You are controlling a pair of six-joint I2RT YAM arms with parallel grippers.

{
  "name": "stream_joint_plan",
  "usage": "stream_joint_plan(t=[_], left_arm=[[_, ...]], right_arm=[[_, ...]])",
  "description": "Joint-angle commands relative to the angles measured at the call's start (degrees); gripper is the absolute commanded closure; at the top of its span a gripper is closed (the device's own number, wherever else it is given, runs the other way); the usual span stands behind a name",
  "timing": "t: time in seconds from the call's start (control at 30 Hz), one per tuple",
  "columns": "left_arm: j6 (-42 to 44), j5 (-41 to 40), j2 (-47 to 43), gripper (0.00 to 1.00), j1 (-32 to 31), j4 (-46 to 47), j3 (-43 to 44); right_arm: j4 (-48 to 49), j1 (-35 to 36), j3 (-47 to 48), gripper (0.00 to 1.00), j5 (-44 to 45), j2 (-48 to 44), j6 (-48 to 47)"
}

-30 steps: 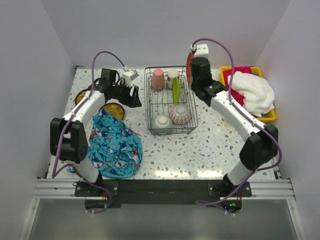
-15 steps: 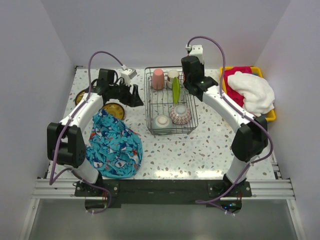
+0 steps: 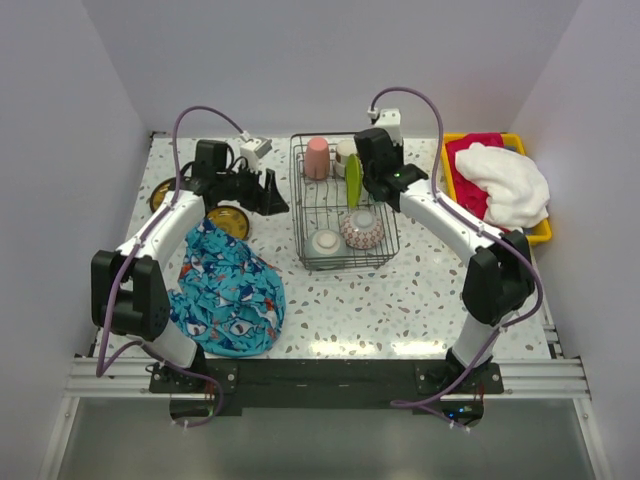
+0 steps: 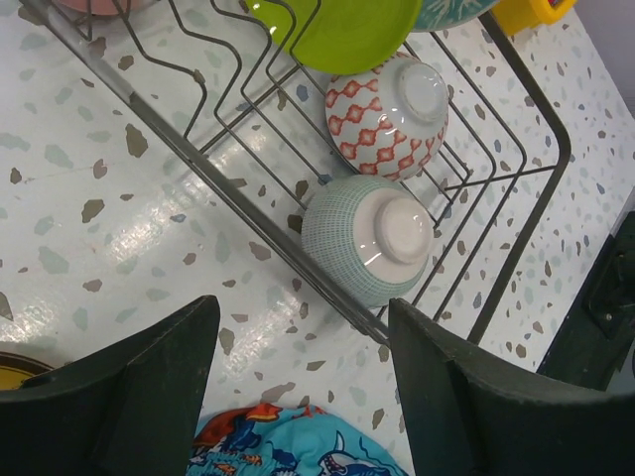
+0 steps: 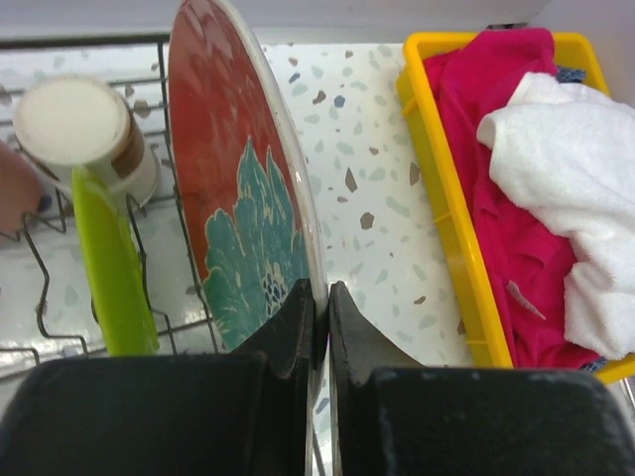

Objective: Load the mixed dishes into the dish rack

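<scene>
**A:** How far along are the dishes?

**B:** Well past halfway, I'd say. At the near end of the rack (image 3: pixel 318 205), the mint bowl (image 4: pixel 367 238) and the patterned bowl (image 4: pixel 387 114) sit upside down, side by side.

**A:** What's not loaded yet?

**B:** A little farther back, left of the rack, a yellow plate (image 3: pixel 228 221) lies on the table (image 3: pixel 420 300), just beside the blue cloth (image 3: pixel 228 290). A second yellow plate (image 3: pixel 160 193) lies beyond it, partly hidden behind my left arm.

**A:** Does your left gripper have one of them?

**B:** No. My left gripper (image 4: pixel 300 305) hangs just left of the rack, above the table. Its fingers are spread wide, with nothing between them.

**A:** And farther into the rack?

**B:** The green plate (image 4: pixel 347 30) stands on edge in the dividers. Just right of it, my right gripper (image 5: pixel 319 293) is pinched tight on the rim of the red-and-teal plate (image 5: pixel 238 198). It holds that plate upright over the rack. I cannot tell whether the plate's lower edge is down in a slot. At the far end stand the cream cup (image 5: pixel 79 124) and the pink cup (image 3: pixel 316 157).

**A:** So what's left?

**B:** By my reckoning, I seat and release this plate. Then I bring in the two yellow ones.
</scene>
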Motion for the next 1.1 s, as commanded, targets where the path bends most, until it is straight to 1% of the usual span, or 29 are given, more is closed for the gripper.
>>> stream_joint_plan(t=[0.0, 0.2, 0.23, 0.27, 0.33, 0.4, 0.47, 0.5, 0.6, 0.63, 0.67, 0.77, 0.9, 1.07], left_arm=[[-2.79, 1.98, -2.99, 0.26, -0.24, 4.63, -0.77], [-4.11, 2.16, -3.53, 0.26, -0.24, 6.13, -2.00], [-4.02, 2.16, -3.70, 0.26, -0.24, 6.13, -2.00], [-4.02, 2.07, -3.70, 0.26, -0.24, 6.04, -2.00], [-3.67, 1.98, -3.70, 0.26, -0.24, 5.69, -2.00], [-3.67, 1.98, -3.61, 0.26, -0.24, 5.77, -2.00], [-3.67, 1.90, -3.44, 0.26, -0.24, 6.04, -2.09], [-3.75, 1.90, -3.26, 0.26, -0.24, 6.04, -2.09], [-3.76, 1.81, -2.82, 0.26, -0.24, 5.95, -1.74], [-3.58, 1.81, -2.65, 0.26, -0.24, 5.78, -1.56], [-3.49, 1.90, -2.56, 0.26, -0.24, 5.34, -1.30], [-2.96, 1.63, -1.86, 0.26, -0.24, 4.81, -0.42], [-2.44, 1.46, -0.72, 0.26, -0.24, 3.93, 1.16], [0.90, 0.49, 0.51, 0.26, -0.16, 0.16, 4.93]], right_arm=[[2.43, 0.76, -4.06, 1.00, 3.51, -2.40, -5.42], [1.91, 2.08, -4.24, 0.99, 2.55, -2.66, -3.41], [1.73, 2.17, -3.81, 0.93, 2.11, -2.57, -3.06], [1.29, 2.17, -3.54, 0.79, 1.67, -2.57, -2.62], [0.15, 2.09, -2.58, 0.71, 0.09, -2.57, -1.30], [-1.08, 2.26, -2.05, 0.62, -1.23, -2.75, -0.16], [-1.87, 2.26, -1.17, 0.56, -2.64, -2.58, 0.89], [-3.18, 2.26, -0.73, 0.52, -3.34, -2.49, 1.86], [-4.94, 2.35, 1.38, 0.49, -4.92, -2.31, 3.09], [-5.39, 2.35, 2.78, 0.45, -6.23, -2.40, 3.45], [-5.83, 2.35, 3.66, 0.43, -6.85, -2.40, 3.80], [-5.92, 2.35, 5.69, 0.43, -8.70, -2.75, 4.33], [-6.45, 2.35, 7.36, 0.42, -8.79, -2.75, 4.77], [-4.70, 2.26, 9.20, 0.42, -10.11, -5.38, 4.42]])
